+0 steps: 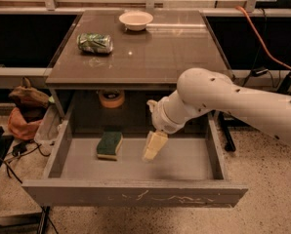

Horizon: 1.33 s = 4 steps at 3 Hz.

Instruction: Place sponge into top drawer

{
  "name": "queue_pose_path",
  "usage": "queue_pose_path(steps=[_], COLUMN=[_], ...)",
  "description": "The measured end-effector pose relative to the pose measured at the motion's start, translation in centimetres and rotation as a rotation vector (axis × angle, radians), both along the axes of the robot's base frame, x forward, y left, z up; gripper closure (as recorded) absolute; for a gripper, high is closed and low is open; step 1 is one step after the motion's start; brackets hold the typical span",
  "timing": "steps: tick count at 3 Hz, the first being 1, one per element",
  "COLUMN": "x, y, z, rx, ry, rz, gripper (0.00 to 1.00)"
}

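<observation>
The sponge, dark green on top with yellow foam below, lies flat on the floor of the open top drawer, in its left half. The drawer is pulled out under the table, its grey front panel marked with white scratches. My gripper hangs over the middle of the drawer, to the right of the sponge and clear of it. It holds nothing.
A crushed green can and a white bowl sit on the brown table. A roll of tape sits inside the drawer, at its back. Bags and cables lie on the floor at left.
</observation>
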State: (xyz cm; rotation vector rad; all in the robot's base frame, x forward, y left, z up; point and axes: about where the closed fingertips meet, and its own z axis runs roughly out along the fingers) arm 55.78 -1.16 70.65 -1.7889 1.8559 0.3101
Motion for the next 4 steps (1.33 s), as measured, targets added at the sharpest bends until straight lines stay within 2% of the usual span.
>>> queue_pose_path(steps=[1,2,3,4], x=[-1.5,-3.3,-4.0,-3.8], y=[-5.0,-8.5,-8.3,-8.2], z=[6.7,15.1,17.0,16.2], rx=[-0.059,-0.137,-0.146,-0.141], ry=[-0.078,-0.189,-0.223,-0.21], rz=[-0.1,-0.187,-0.187,-0.183], gripper=[0.0,0.0,0.0,0.0])
